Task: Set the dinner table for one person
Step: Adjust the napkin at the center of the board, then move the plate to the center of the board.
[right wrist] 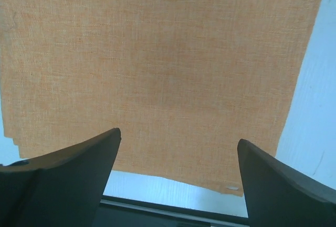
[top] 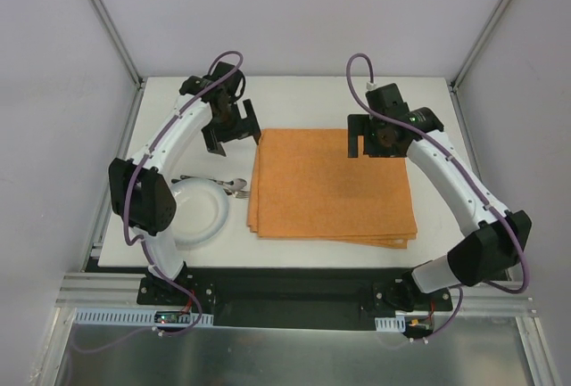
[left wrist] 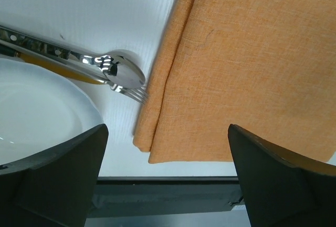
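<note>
The dinner table (top: 303,101) is a white tabletop. An orange folded placemat (top: 332,185) lies flat at its middle. A white plate (top: 198,212) sits at the left, with a spoon (top: 235,184) and a fork (top: 241,194) between it and the placemat. My left gripper (top: 234,136) hangs open and empty above the placemat's far left corner. My right gripper (top: 370,147) hangs open and empty above its far right part. The left wrist view shows the placemat (left wrist: 247,64), spoon (left wrist: 125,71), fork tines (left wrist: 135,95) and plate (left wrist: 37,111). The right wrist view shows the placemat (right wrist: 157,54).
The cutlery handles run left behind the plate, partly under the left arm. Grey walls and metal frame posts (top: 107,20) close in the table at the back and sides. The black mounting rail (top: 294,292) runs along the near edge.
</note>
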Controlling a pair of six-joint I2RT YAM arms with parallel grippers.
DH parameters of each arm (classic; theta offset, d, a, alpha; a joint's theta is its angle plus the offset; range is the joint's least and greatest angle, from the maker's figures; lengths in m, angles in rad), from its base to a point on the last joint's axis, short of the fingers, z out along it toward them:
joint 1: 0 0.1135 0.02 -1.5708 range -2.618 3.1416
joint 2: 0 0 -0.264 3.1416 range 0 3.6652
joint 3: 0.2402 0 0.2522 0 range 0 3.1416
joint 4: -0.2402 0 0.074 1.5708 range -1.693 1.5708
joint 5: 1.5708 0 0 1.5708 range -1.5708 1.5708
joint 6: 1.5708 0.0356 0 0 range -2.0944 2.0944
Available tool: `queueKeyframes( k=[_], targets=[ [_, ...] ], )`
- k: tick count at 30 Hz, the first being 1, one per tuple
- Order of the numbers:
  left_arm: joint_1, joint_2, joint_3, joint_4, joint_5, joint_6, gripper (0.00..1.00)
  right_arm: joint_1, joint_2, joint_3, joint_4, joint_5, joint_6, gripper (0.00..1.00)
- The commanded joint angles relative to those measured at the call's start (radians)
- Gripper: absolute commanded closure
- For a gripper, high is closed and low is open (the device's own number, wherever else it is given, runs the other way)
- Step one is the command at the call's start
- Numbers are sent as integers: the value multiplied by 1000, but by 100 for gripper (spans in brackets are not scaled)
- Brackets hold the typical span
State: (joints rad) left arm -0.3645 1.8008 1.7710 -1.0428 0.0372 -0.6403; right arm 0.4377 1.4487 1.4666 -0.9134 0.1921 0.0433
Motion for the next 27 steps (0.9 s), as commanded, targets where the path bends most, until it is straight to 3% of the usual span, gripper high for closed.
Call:
queueKeyframes(
  k=[1,6,8,9,10,11,13,14,16,17,19,20,21,22,23,25,27],
  targets=[
    [7,-43,-54,-8,9,-30,1,18,52,55,4,-80,-11,4],
    [15,-51,-116,7,29,-38,2,27,90,54,-9,-106,-14,4],
    [19,-47,-130,20,44,-39,58,29,87,41,-7,-117,-10,2],
    [21,-46,-128,21,53,-41,74,29,81,29,-1,-123,-8,3],
    [21,-41,-127,21,55,-42,85,29,81,23,1,-125,-8,10],
    [21,-38,-124,21,55,-42,93,30,78,17,2,-126,-3,28],
    [21,-34,-122,20,56,-42,89,29,73,2,5,-125,0,52],
    [21,-32,-123,21,56,-42,73,30,72,-3,8,-125,7,78],
    [22,-29,-124,21,58,-38,41,30,72,-11,7,-123,12,99],
    [24,-29,-125,23,61,-36,23,30,73,-15,7,-125,18,99],
    [27,-23,-128,21,69,-33,20,29,70,-23,15,-126,21,99],
    [29,-20,-130,21,70,-30,34,29,73,-23,18,-129,23,98],
    [29,-20,-127,20,69,-29,93,30,76,-22,18,-129,24,90],
    [32,-21,-130,21,67,-30,100,29,81,-20,19,-138,21,81],
    [33,-24,-130,21,66,-30,100,30,87,-15,21,-141,24,61],
    [38,-32,-131,21,61,-29,97,32,93,-11,24,-157,26,40],
    [52,-43,-139,21,64,-25,79,32,108,-2,31,-167,27,40]
  ],
)
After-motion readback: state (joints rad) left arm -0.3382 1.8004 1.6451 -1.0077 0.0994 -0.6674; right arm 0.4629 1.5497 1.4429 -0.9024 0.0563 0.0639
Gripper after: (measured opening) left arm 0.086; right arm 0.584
